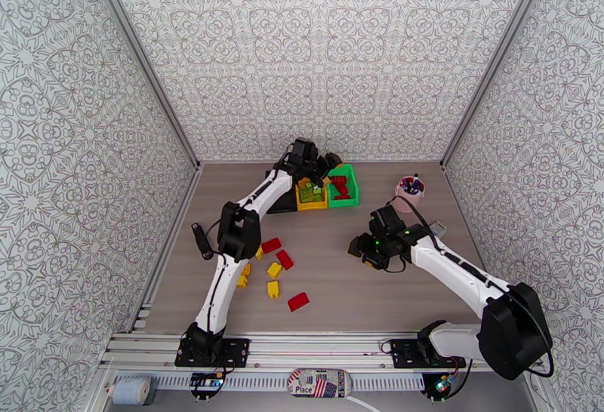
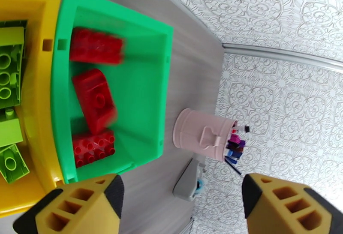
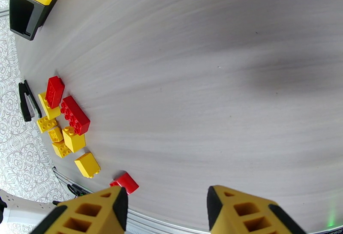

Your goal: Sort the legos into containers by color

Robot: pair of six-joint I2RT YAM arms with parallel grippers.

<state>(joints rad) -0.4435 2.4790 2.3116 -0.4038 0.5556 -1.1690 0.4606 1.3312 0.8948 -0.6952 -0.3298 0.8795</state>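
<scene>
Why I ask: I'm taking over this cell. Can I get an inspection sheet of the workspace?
Surface: grey wood-grain table.
Job's things: red legos in green bin; light green legos in yellow bin; black bin beside it; loose red and yellow legos on table.
Clutter: pink cup of pens; grey object beside it.
Grippers: left gripper open beside green bin; right gripper open, empty.
Cables: black cable over right wrist.
Surroundings: patterned walls; metal rail at near edge.
</scene>
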